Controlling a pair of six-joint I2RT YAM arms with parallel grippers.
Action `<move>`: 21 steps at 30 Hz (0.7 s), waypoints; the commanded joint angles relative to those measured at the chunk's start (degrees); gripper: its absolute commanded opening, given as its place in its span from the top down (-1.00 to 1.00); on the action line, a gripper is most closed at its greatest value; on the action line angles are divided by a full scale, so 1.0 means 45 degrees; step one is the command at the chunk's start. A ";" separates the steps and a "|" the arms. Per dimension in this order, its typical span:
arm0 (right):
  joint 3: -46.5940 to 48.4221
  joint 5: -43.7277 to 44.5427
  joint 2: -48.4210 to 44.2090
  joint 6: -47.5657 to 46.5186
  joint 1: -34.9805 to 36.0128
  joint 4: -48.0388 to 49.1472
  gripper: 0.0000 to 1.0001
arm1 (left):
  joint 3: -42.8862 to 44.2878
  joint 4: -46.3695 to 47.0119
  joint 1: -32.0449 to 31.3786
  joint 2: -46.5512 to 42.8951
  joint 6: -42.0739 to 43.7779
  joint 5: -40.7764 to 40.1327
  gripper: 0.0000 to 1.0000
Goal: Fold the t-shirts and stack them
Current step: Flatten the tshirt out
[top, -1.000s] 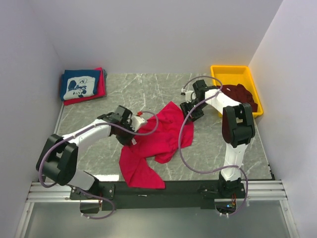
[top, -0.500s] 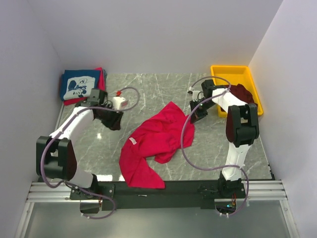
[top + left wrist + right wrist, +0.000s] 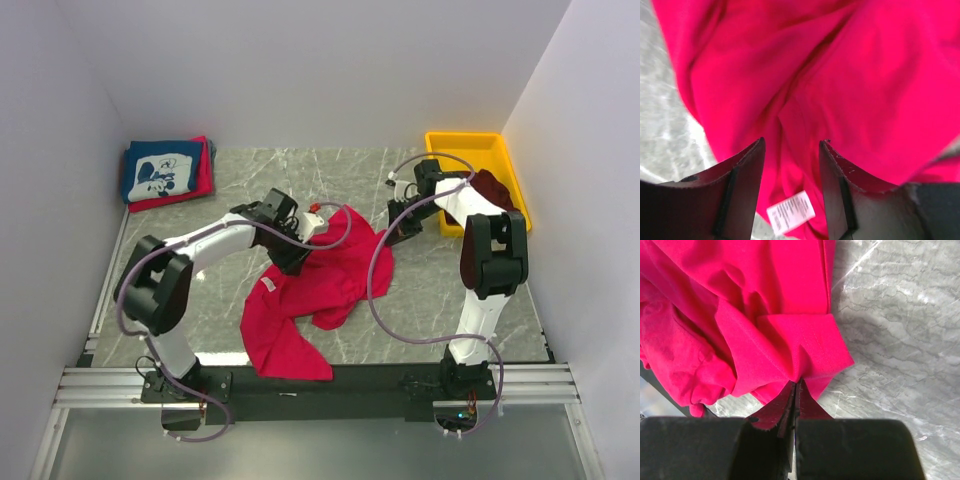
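A bright red t-shirt [image 3: 325,280] lies crumpled in the middle of the table. My left gripper [image 3: 296,258] hovers open over its upper left part. In the left wrist view the red cloth [image 3: 850,75] fills the space below the spread fingers [image 3: 747,167], and a white label [image 3: 790,212] shows between them. My right gripper [image 3: 400,225] is shut on the shirt's right edge; the wrist view shows a fold of red cloth [image 3: 805,347] pinched at the fingertips [image 3: 796,385]. A folded navy t-shirt [image 3: 160,170] with a white graphic lies on a folded red one [image 3: 203,176] at the far left.
A yellow bin [image 3: 462,140] stands at the far right with a dark maroon t-shirt [image 3: 497,190] lying inside it. White walls close in the table on three sides. Purple cables loop from both arms above the cloth.
My left arm swung out to the folded stack and came back over the red shirt, its jaws now open. My right gripper shut on the shirt's right edge and rose slightly.
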 commanded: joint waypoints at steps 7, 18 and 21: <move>-0.0510 -0.0042 -0.1082 0.0085 -0.0288 0.0189 1.00 | 0.0470 0.0476 -0.0612 0.1011 -0.0260 -0.0242 0.24; -0.1056 0.0387 -0.2526 -0.1125 -0.1516 -0.1041 1.00 | -0.0507 -0.1730 0.2641 -0.3223 0.0170 0.1476 0.99; -0.1252 0.0660 -0.2956 -0.1321 -0.1559 -0.1101 1.00 | -0.1014 -0.2239 0.4671 -0.3753 0.0500 0.1537 0.99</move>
